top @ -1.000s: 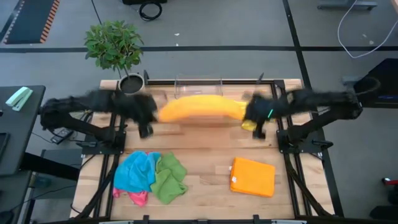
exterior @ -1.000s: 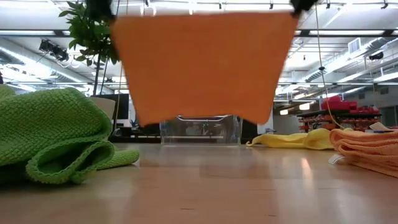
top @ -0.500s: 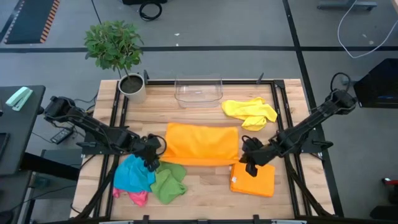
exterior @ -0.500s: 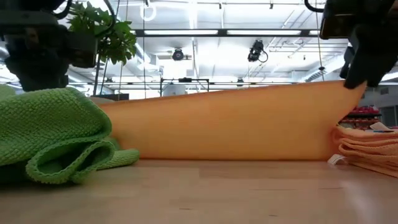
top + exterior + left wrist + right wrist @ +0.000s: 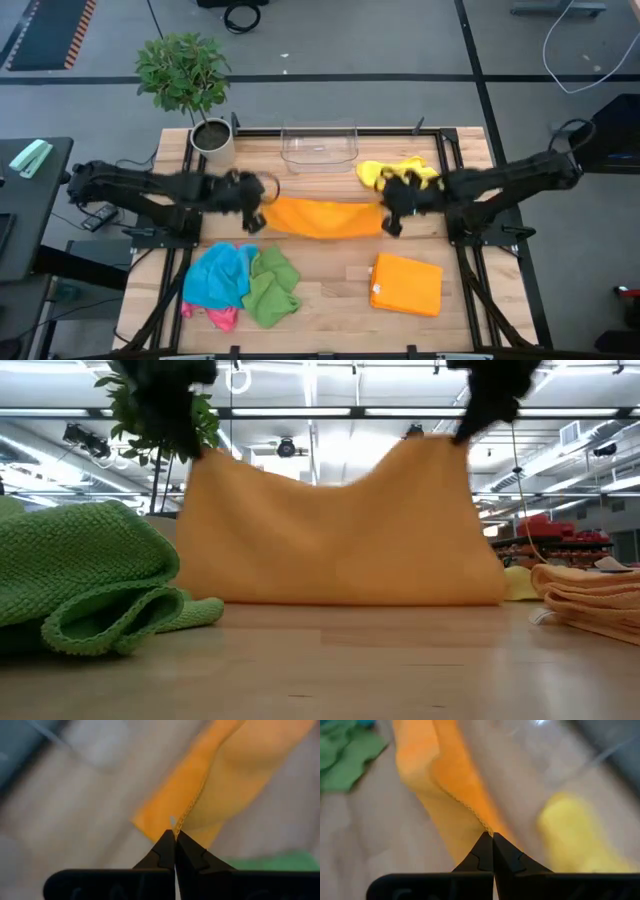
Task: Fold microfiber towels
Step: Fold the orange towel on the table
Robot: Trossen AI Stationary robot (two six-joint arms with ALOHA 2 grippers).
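An orange microfiber towel hangs between my two grippers at the table's middle, its lower edge on the wood. My left gripper is shut on its left top corner and my right gripper on its right top corner. A yellow towel lies crumpled at the far right. A folded orange towel lies flat at the near right. Blue, green and pink towels lie heaped at the near left. My left gripper pinches the towel's stitched edge at its left top corner between its fingertips, slanting down from the table's left. The cloth hangs below it, sagging toward the middle. My right gripper pinches the stitched edge at the right top corner between its fingertips, slanting down from the right. The cloth hangs below, its bottom on the table.
A clear plastic bin stands at the far edge behind the towel. A potted plant stands at the far left corner. Bare wood shows near the front edge between the heap and the folded orange towel.
Both grippers swung the towel down from high up toward the near edge and laid it out flat. They have since risen and drawn back toward the far edge with the held corners, so the towel now hangs with its lower edge on the table.
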